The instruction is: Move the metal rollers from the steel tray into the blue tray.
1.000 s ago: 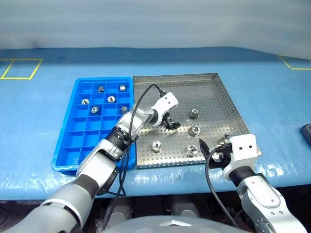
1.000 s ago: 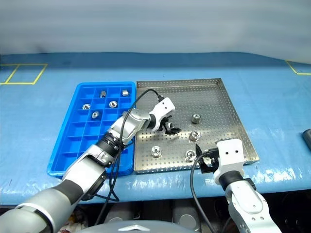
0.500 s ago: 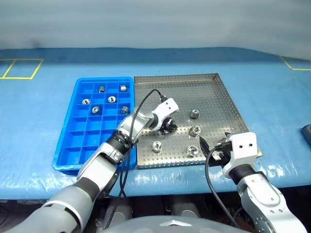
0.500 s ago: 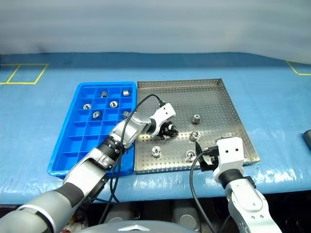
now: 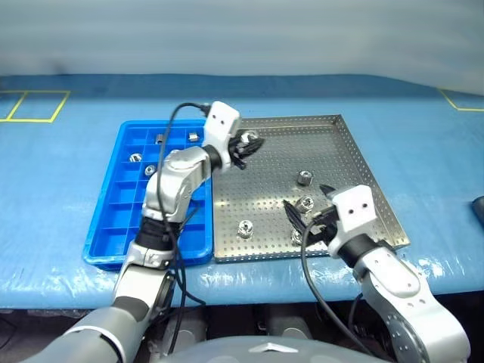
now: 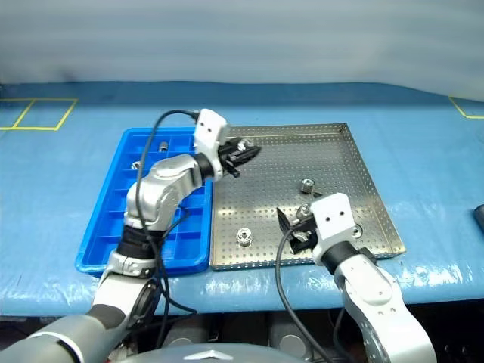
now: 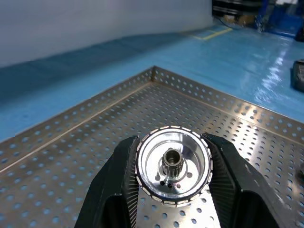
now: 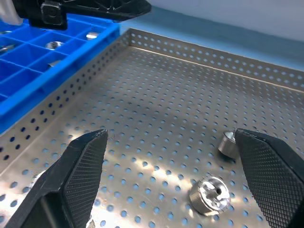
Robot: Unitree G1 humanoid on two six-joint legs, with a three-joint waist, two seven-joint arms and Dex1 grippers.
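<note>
My left gripper [image 5: 246,144] is shut on one of the metal rollers [image 7: 173,168], a shiny ring with a toothed hub. It holds the roller in the air over the far left part of the steel tray [image 5: 302,144], close to the blue tray [image 5: 113,151]. More rollers lie on the perforated base [image 5: 304,178] [image 5: 244,228], and several sit in the blue tray's far compartments [image 5: 135,158]. My right gripper [image 8: 170,135] is open and hovers low over the steel tray's near part. Two rollers [image 8: 211,194] [image 8: 228,142] lie just ahead of it, and nothing is between its fingers.
Both trays rest side by side on a blue-covered table, the blue tray on the left. Yellow tape outlines [image 5: 30,106] mark the far left of the cover. A dark object [image 5: 478,208] lies at the right edge. Black cables loop from both wrists.
My left gripper shut on a roller in the middle of the steel tray, then lifted it up and toward the far left. My right gripper moved left and forward over the near rollers.
</note>
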